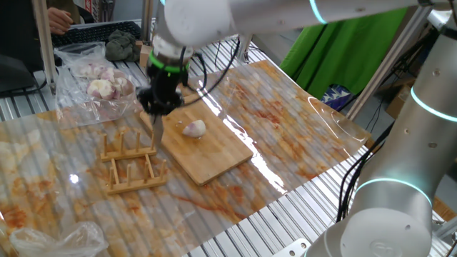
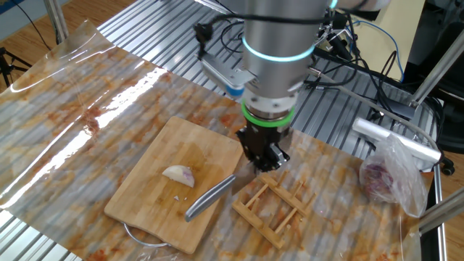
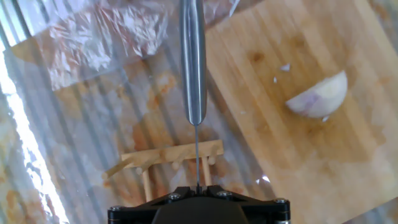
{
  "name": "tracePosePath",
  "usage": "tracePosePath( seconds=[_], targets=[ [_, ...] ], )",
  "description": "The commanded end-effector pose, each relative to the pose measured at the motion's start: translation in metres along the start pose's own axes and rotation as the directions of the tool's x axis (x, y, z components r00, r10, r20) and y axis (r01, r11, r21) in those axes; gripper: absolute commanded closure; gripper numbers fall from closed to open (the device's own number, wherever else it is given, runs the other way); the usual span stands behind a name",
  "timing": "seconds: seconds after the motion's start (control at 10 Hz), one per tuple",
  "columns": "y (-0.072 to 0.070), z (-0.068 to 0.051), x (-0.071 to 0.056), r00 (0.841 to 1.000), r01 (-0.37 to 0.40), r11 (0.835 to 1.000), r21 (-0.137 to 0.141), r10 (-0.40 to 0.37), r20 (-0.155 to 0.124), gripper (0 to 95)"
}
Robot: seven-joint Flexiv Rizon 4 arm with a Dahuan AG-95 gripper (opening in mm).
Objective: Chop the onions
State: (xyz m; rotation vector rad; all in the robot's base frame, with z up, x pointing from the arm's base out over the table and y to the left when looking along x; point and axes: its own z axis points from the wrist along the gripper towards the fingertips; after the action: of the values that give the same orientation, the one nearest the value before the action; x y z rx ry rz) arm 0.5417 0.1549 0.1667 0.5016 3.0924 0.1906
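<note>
My pincer (image 2: 264, 161) pinches a steel-handled knife (image 2: 209, 197), blade edge-on. Pale cream onion wedge (image 3: 318, 97) sits at 2 o'clock on the bamboo cutting board (image 2: 156, 192). Pre-cut step; next I'd shift blade over it & press.

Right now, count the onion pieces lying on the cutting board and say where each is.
1. A single pale onion piece lies cut side down near the middle of the cutting board, apart from the knife held by the tool. Only tiny white crumbs lie beside it.

One onion (image 2: 179, 175), one knife (image 2: 209, 198), one board (image 2: 145, 196)
</note>
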Motion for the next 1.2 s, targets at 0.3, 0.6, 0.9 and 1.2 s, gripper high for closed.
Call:
tracePosePath(
  seconds=[0.3, 0.6, 0.9, 1.2],
  targets=[
    [-0.020, -0.005, -0.027, 0.991, 0.134, 0.990, 0.038, -0.134, 0.004, 95.0],
    [-0.046, 0.004, -0.048, 0.978, 0.210, 0.977, 0.043, -0.210, 0.005, 95.0],
    [-0.073, 0.014, -0.064, 0.961, 0.275, 0.961, 0.042, -0.276, 0.009, 95.0],
    [-0.093, 0.018, -0.076, 0.949, 0.315, 0.948, 0.037, -0.315, 0.006, 95.0]
  ],
)
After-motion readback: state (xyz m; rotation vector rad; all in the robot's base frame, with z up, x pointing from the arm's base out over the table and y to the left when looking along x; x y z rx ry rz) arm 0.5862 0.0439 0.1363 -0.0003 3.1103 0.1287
